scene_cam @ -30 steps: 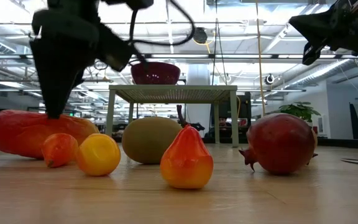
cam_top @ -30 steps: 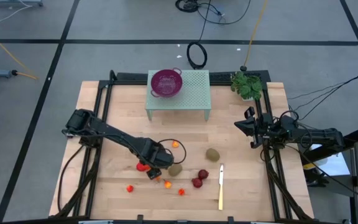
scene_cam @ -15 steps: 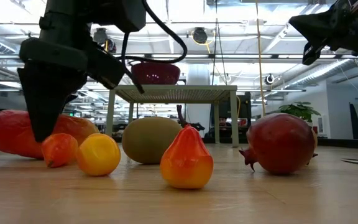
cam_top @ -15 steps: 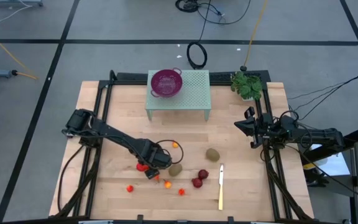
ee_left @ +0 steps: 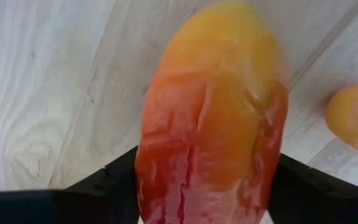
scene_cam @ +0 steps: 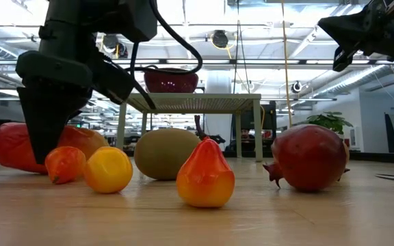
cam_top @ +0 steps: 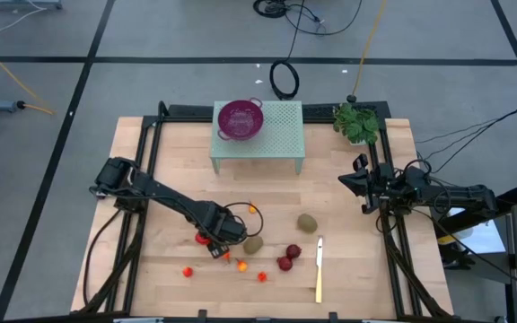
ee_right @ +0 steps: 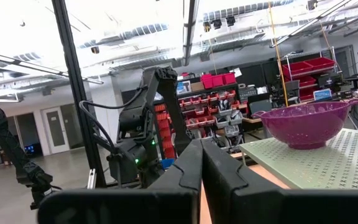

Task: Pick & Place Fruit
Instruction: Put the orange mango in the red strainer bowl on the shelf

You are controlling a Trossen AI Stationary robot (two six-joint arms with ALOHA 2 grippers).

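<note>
Front edge: we noted the yellow-handled knife (cam_top: 319, 269) lying lengthwise near the table's (cam_top: 348, 278) front, right of the fruit cluster.
Small balls: three tiny orange-red balls (cam_top: 188, 272) sat along the front of the cluster; in the low view a red-orange one (scene_cam: 64, 164) touched a yellow-orange one (scene_cam: 109, 169), with a pear-shaped orange piece (scene_cam: 205, 175) just beside them.
Dark red fruit: we logged the dark red round ones (cam_top: 288, 257) between the balls and the knife; the low view showed one with a small crown (scene_cam: 309, 157).
Left gripper: the left gripper (cam_top: 215, 243) was down on the table over the elongated red-orange fruit (ee_left: 213, 118). Its fingers (ee_left: 101, 186) straddled the fruit, one on each side; we could not tell whether they had clamped it or only bracketed it.
Elongated fruit: it lay on the wood, left of the nearer kiwi (cam_top: 253, 244); in the low view the gripper hid its middle (scene_cam: 9, 145).
Kiwis: the second kiwi (cam_top: 307, 222) sat farther back and to the right, apart from the first.
Right gripper: the right gripper (cam_top: 352, 182) waited raised at the table's right edge, fingers (ee_right: 185, 177) pressed together, holding nothing.
Back of table: a pale green perforated stand (cam_top: 276, 135) carried the purple bowl (cam_top: 240, 118); a small green plant (cam_top: 356, 122) stood at the back right corner.
</note>
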